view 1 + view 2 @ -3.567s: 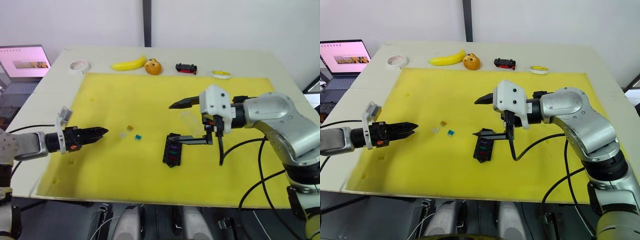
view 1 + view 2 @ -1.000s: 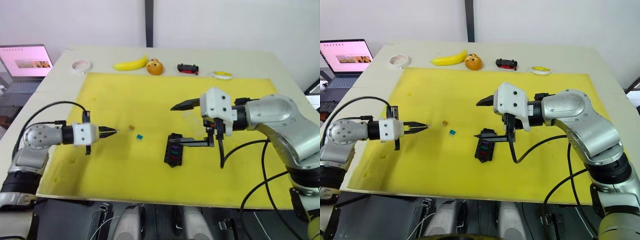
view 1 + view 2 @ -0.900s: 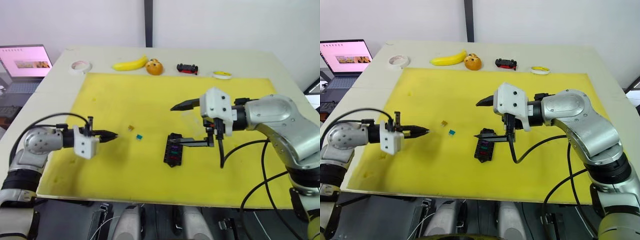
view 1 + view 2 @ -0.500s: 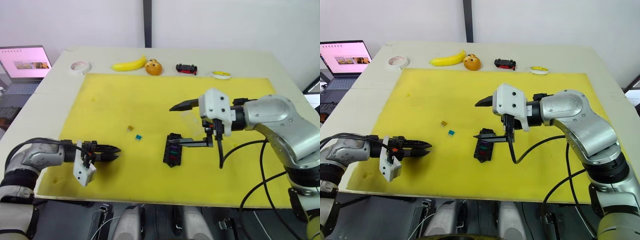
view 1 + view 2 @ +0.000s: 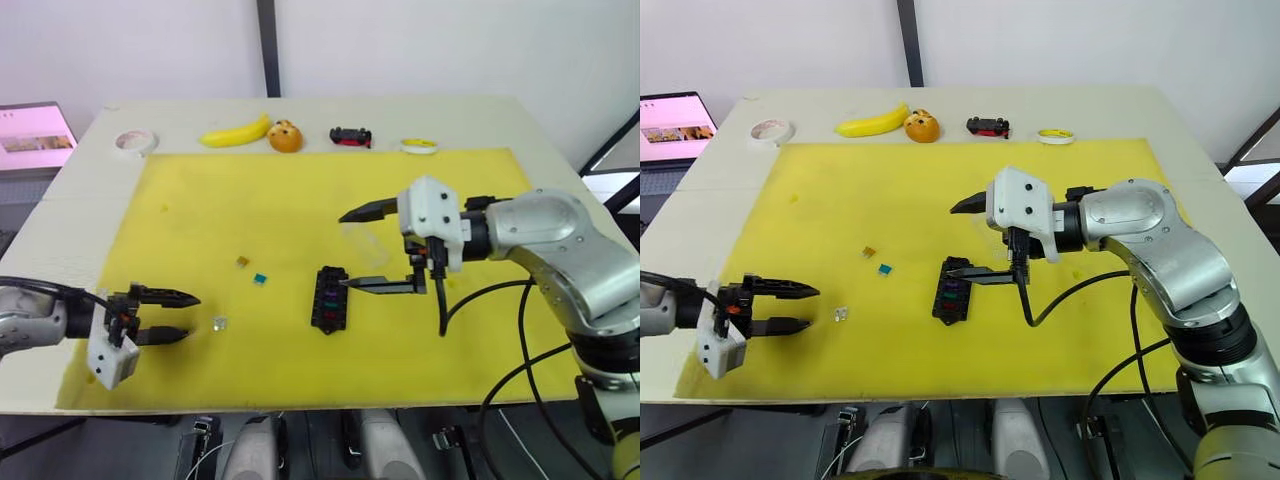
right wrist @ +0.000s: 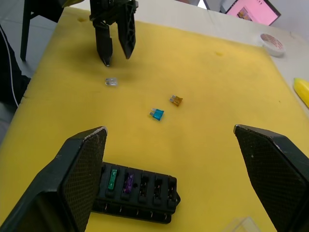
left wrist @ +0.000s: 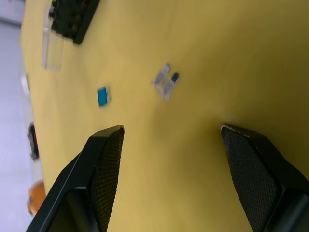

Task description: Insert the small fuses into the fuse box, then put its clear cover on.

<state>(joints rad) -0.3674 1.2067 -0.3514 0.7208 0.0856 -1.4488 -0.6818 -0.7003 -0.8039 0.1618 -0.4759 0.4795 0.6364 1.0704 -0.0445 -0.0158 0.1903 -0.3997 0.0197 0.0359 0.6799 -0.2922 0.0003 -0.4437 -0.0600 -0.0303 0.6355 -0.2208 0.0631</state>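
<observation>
The fuse box (image 5: 330, 297) lay on the yellow mat (image 5: 300, 200), near its middle, with green and purple fuses seated in its slots. The clear cover (image 5: 362, 240) lay on the mat just beyond the box. The teal fuse (image 5: 259, 279) and the brown fuse (image 5: 242, 262) lay loose on the mat to the left of the box. The grey-white fuse (image 5: 219, 323) lay nearer the front edge, just beside the left gripper (image 5: 180, 316), whose fingers were spread apart and held nothing. The right gripper (image 5: 348, 249) hovered over the box and cover with its fingers wide apart, empty.
</observation>
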